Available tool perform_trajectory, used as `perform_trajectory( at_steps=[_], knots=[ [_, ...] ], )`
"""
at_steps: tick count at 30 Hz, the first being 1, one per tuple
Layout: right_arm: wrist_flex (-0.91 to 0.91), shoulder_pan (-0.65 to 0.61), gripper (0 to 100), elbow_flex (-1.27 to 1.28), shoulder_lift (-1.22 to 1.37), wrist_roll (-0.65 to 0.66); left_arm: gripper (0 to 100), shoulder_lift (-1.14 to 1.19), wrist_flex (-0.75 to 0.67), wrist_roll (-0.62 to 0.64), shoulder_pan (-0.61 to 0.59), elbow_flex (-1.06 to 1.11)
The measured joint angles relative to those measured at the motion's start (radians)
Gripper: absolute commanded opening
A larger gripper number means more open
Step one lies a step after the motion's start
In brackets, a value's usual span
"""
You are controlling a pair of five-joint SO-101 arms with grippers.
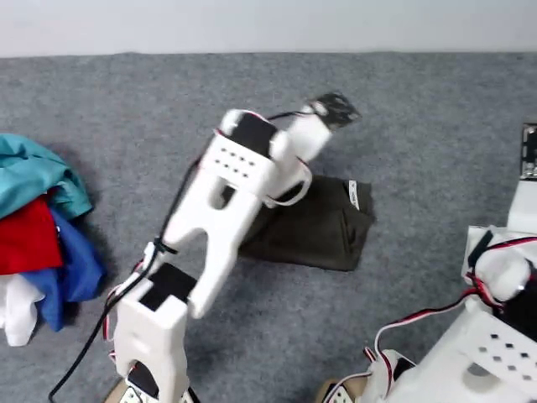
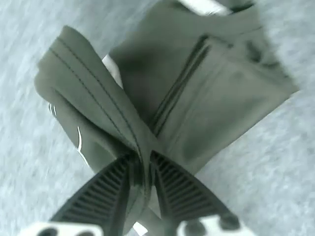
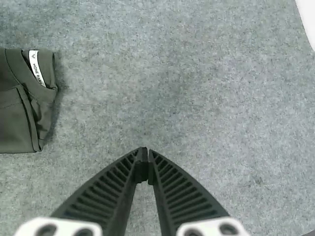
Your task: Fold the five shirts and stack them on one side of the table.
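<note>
Left gripper [image 2: 142, 167]: closed down on a raised fold of the dark olive shirt [image 2: 216, 88]. The cloth is seen pinched between the 2 ribbed fingers [image 2: 179, 189], with almost no gap left between them.

Right gripper [image 3: 143, 164]: fingers brought together until the tips touch, with nothing held. It is positioned over bare grey table surface [image 3: 206, 83], well apart from the olive shirt [image 3: 22, 103], whose corner and white neck label [image 3: 37, 66] are seen off to one side.

Olive shirt [image 1: 319, 227]: laid near the middle of the table [image 1: 419, 126] as a folded, roughly rectangular bundle, with the label [image 1: 353, 195] exposed at its far corner. Part of it is covered in the high view by the left arm [image 1: 226, 193], which is stretched out over it from the near edge. In the left wrist view, 1 layer is seen lifted and creased into the grip, and the rest is lying flat on the surface.

Other shirts: 4 are piled loosely, unfolded, at the high view's left edge, well apart from the olive one. The teal shirt [image 1: 33, 172] is on top at the far side, the red shirt [image 1: 29, 235] is below it, the blue shirt [image 1: 75, 269] is beside and under the red, and the white shirt [image 1: 17, 311] is nearest.

Right arm [image 1: 495, 336]: seen at the near right corner of the high view, clear of all cloth.
</note>
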Motion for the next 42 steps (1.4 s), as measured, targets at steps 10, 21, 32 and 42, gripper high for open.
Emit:
perform_trajectory(
  at_steps=[10, 21, 32, 42],
  knots=[
    [0.000, 0.000, 1.4, 0.000, 0.000, 0.000, 2, 0.057, -0.092, 0.051, 0.112, 0.003],
    [0.000, 0.000, 1.4, 0.074, 0.000, 0.000, 23, 0.031, -0.071, 0.203, 0.130, 0.003],
    [0.000, -0.121, 1.1, 0.074, 0.002, -0.020, 0, -0.180, 0.071, 0.123, 0.015, 0.014],
    [-0.086, -0.486, 1.1, 0.075, 0.318, -0.287, 0, -0.511, 0.077, 0.054, -0.253, 0.249]
  ],
)
